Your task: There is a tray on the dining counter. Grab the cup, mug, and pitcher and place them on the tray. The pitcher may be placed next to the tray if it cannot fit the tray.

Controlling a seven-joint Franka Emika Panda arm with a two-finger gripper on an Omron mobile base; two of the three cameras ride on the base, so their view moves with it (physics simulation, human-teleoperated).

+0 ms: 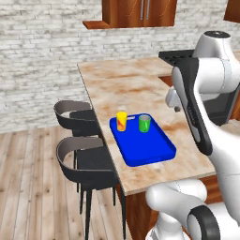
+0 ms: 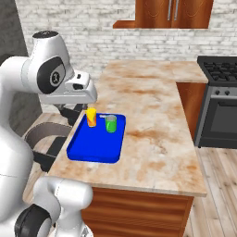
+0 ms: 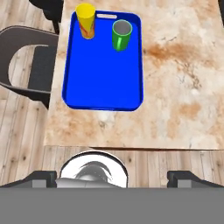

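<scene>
The white arm is folded high over the near edge of the long beige-and-tan marbled stone counter (image 3: 183,78), its hand tipped to look down over the counter. In the hand view the pincer (image 3: 112,177) shows two dark tips set wide apart with nothing between them. Ahead of the pincer and to its left, two dark curved chairs (image 3: 26,61) stand off the counter's left edge. Straight ahead lies the flat bright blue rectangular tray (image 3: 103,83), near that edge. At its far end stand the slender yellow cup (image 3: 85,20) and, beside it to the right, the squat green mug (image 3: 121,34), apart. The tray's near half is bare, and bare marbled counter stretches ahead to the right.
</scene>
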